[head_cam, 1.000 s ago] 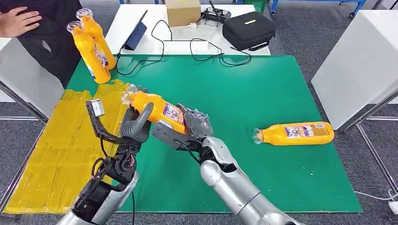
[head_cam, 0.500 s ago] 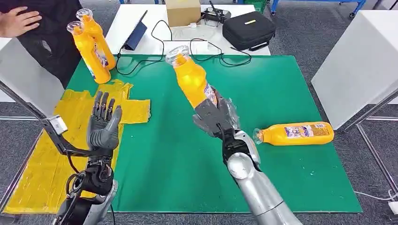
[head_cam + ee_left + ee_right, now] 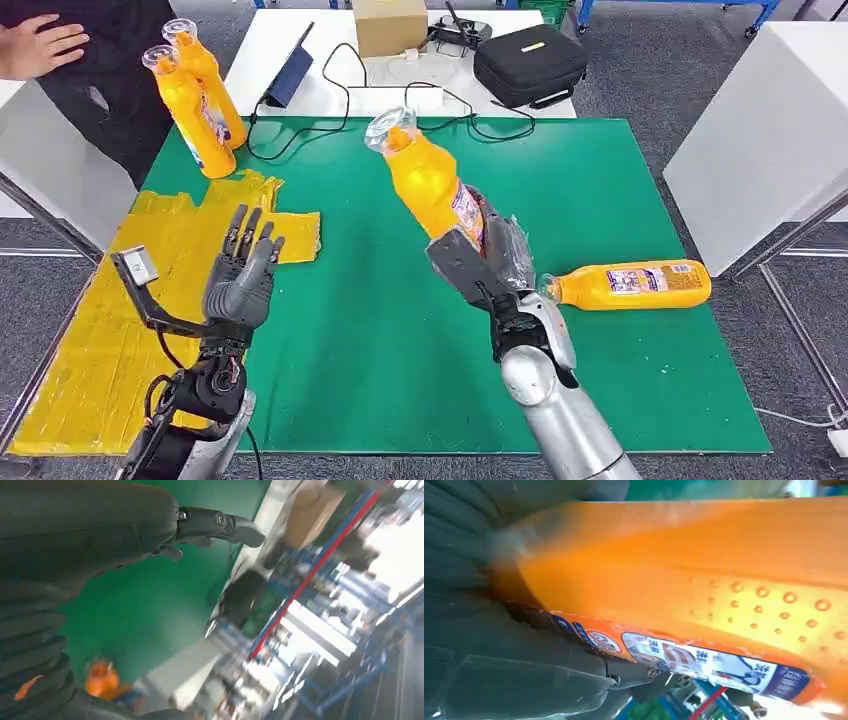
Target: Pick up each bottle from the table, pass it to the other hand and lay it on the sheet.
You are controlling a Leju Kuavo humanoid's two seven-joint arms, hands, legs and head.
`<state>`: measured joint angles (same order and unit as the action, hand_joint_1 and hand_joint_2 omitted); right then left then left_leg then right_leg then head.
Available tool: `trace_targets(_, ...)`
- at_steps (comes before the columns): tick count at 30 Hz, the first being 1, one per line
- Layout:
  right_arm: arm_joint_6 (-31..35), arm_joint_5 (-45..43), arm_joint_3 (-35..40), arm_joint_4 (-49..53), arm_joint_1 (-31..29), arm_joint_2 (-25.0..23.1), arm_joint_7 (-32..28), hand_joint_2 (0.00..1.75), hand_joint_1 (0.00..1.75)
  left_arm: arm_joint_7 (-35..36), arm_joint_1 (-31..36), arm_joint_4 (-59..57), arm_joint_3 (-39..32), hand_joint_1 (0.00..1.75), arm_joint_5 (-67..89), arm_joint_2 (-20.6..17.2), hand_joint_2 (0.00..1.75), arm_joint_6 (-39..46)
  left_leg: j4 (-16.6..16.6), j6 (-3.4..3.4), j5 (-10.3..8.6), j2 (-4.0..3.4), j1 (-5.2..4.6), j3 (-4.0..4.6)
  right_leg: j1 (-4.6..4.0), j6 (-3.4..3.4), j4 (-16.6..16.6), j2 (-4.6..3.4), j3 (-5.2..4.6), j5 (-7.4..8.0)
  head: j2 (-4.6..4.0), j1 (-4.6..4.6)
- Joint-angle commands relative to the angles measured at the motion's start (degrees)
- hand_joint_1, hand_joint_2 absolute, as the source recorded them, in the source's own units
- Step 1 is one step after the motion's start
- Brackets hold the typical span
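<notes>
Fingers of the right hand [image 3: 478, 262] wrap the bottle [image 3: 425, 180] low on its labelled body, raised mid-surface, neck tilted up; left hand [image 3: 240, 280] spread, empty. Rigid, likely heavy and slick: take the waist.

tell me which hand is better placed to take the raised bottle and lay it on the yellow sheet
Left. The left hand is empty, fingers apart, at the yellow sheet's edge. The right hand grips the raised bottle over the green mat, farther from the sheet.
</notes>
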<state>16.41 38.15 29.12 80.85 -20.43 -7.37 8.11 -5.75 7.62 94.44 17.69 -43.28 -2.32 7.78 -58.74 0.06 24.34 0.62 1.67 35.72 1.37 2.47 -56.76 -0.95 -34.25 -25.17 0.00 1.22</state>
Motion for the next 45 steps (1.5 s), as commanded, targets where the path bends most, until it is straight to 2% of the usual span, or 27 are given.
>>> trace_targets(1, -0.3, 2.7, 5.3, -11.0, -6.5, -1.0, 1.8, 1.75, 1.75, 1.6, 4.1, -4.9, 5.8, 0.0, -2.1, 0.4, 1.75, -1.0, 0.0, 0.09, 0.01, -0.08, -0.05, -0.2, 0.01, -0.12, 0.0, 0.03, 0.18, -0.01, 0.0, 0.0)
trace_targets(3, -0.7, 4.5, 6.5, -12.6, -8.2, -1.6, 2.5, 1.75, 1.75, 2.2, 4.8, -5.2, 7.2, 0.0, -3.3, 0.3, 1.75, -1.4, 0.1, 0.13, 0.03, -0.07, -0.05, -0.36, -0.02, -0.2, 0.1, 0.1, 0.36, -0.03, 0.0, 0.02)
trace_targets(6, -0.9, 4.8, 7.6, -15.2, -10.9, -4.3, 2.7, 1.75, 1.75, 3.4, 6.7, -6.4, 10.2, 0.0, -3.7, 1.8, 1.75, -1.2, 0.0, 0.06, 0.0, -0.03, -0.04, -0.11, 0.01, -0.09, 0.0, 0.05, 0.1, -0.02, 0.0, 0.0)
trace_targets(7, -0.9, 4.2, 7.8, -15.7, -11.7, -5.0, 2.9, 1.75, 1.75, 1.0, 7.8, -6.8, 11.2, 0.0, -0.6, 1.9, 1.75, 0.7, 0.0, 0.09, 0.03, -0.07, -0.05, -0.19, 0.0, -0.13, 0.0, 0.05, 0.17, -0.05, 0.0, 0.0)
trace_targets(17, -2.2, 2.4, 9.2, -20.6, -15.6, -7.2, 4.6, 1.75, 1.75, 0.4, 11.3, -8.3, 11.6, 0.0, 0.6, 2.9, 1.75, 3.3, 0.0, 0.08, 0.01, -0.08, -0.04, -0.19, -0.01, -0.12, 0.0, 0.02, 0.16, -0.02, 0.0, 0.0)
trace_targets(31, -3.0, 1.5, 11.9, -23.4, -14.8, -9.4, 5.6, 1.75, 1.75, 0.8, 13.8, -11.8, 12.5, 0.0, 1.1, 4.7, 1.75, 5.1, 0.0, 0.08, 0.0, 0.0, -0.03, -0.2, -0.01, -0.11, 0.0, 0.1, 0.2, -0.04, 0.0, 0.0)
trace_targets(33, -3.0, 2.2, 13.4, -24.3, -14.6, -9.9, 5.8, 1.75, 1.75, 0.8, 14.0, -12.3, 12.5, 0.0, 1.1, 4.9, 1.75, 5.5, 0.1, 0.14, 0.04, 0.01, -0.05, -0.44, -0.03, -0.22, 0.1, 0.19, 0.45, -0.1, 0.0, 0.02)
trace_targets(34, -3.2, 2.6, 14.4, -24.8, -14.6, -10.2, 5.9, 1.75, 1.75, 0.9, 14.1, -12.5, 12.4, 0.0, 1.1, 5.0, 1.75, 5.6, 0.0, 0.06, -0.01, 0.0, -0.03, -0.16, 0.0, -0.09, 0.0, 0.08, 0.15, -0.03, 0.0, 0.0)
trace_targets(36, -3.0, 3.0, 14.8, -24.9, -14.5, -10.4, 6.0, 1.75, 1.75, 0.9, 14.2, -12.6, 12.3, 0.0, 1.1, 5.0, 1.75, 5.7, 0.1, 0.12, 0.04, -0.06, -0.04, -0.38, -0.03, -0.18, 0.1, 0.1, 0.37, -0.07, 0.0, 0.0)
trace_targets(45, -4.1, 7.4, 21.4, -24.5, -14.3, -11.7, 6.2, 1.75, 1.75, 1.0, 13.8, -12.8, 12.7, 0.0, 1.5, 5.2, 1.75, 6.3, 0.0, 0.08, 0.02, -0.06, -0.03, -0.2, -0.01, -0.11, 0.0, 0.03, 0.18, -0.05, 0.0, 0.0)
